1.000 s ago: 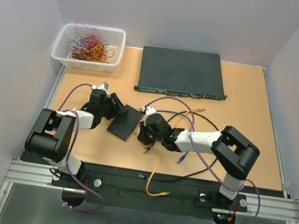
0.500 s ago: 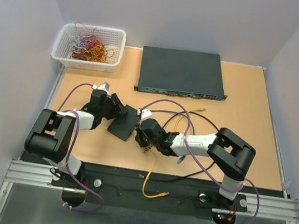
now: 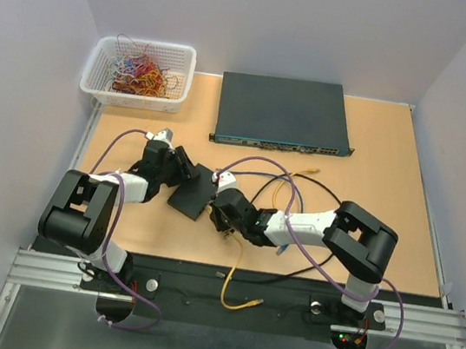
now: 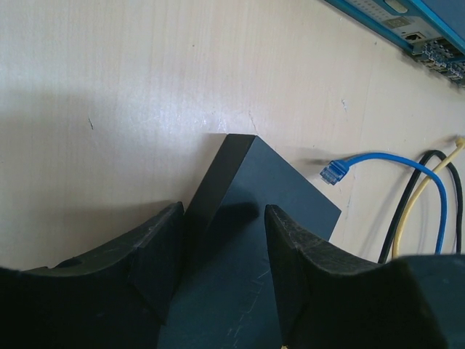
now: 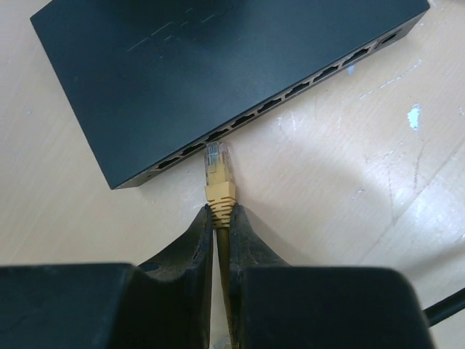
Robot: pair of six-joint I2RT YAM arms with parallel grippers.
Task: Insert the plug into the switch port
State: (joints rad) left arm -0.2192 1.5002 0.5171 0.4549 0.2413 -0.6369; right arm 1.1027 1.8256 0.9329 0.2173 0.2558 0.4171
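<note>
The small black box (image 3: pixel 196 188) lies flat on the table between the arms. In the right wrist view its row of switch ports (image 5: pixel 290 91) runs along the near edge of the box (image 5: pixel 203 65). My right gripper (image 5: pixel 221 211) is shut on the boot of the yellow plug (image 5: pixel 218 174). The plug's clear tip sits at the mouth of one port near the left end of the row. My left gripper (image 4: pixel 221 240) is open at the box's far corner (image 4: pixel 269 196). One finger lies against the box's side; the other is over its top.
A large dark rack switch (image 3: pixel 282 112) lies at the back. A white basket (image 3: pixel 138 73) of coloured wires stands at the back left. Blue (image 4: pixel 333 172), black and yellow cables (image 3: pixel 236 272) lie loose right of the box and over the table's front edge.
My right gripper has moved left and nearer to the box with the yellow plug. The left gripper and the box have stayed where they were.
</note>
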